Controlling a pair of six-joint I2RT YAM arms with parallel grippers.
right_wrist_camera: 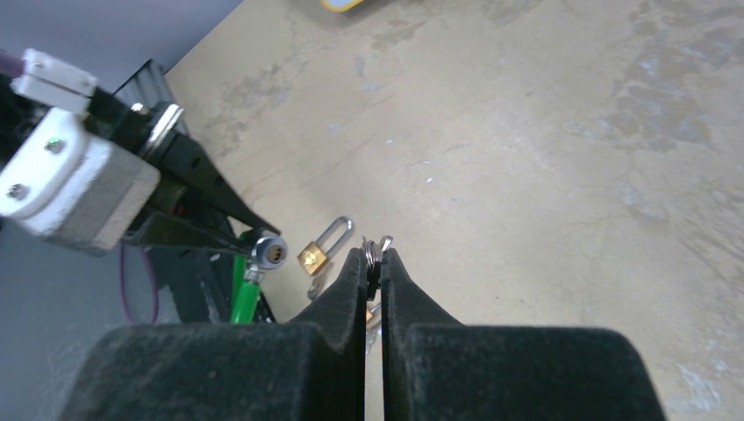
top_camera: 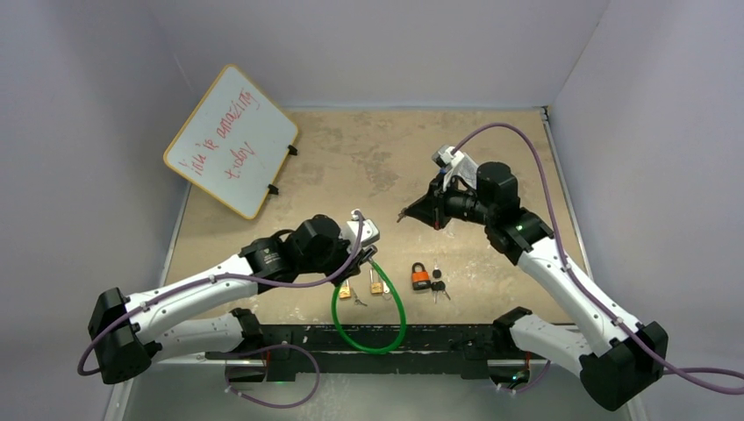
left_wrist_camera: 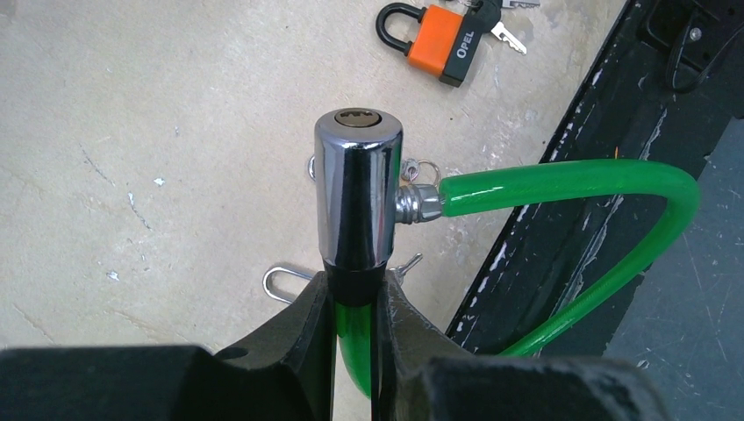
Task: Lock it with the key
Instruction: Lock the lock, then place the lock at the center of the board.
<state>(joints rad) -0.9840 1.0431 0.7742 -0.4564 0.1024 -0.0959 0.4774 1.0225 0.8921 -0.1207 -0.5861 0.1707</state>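
Chrome lock barrel (left_wrist_camera: 358,197) lengthwise in left pincer (left_wrist_camera: 354,282) (keyhole outward)

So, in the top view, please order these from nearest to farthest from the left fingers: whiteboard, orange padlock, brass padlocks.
1. Brass padlocks, just below the left fingers; the pair too close to rank.
2. Orange padlock, lower right.
3. Whiteboard, far left corner.
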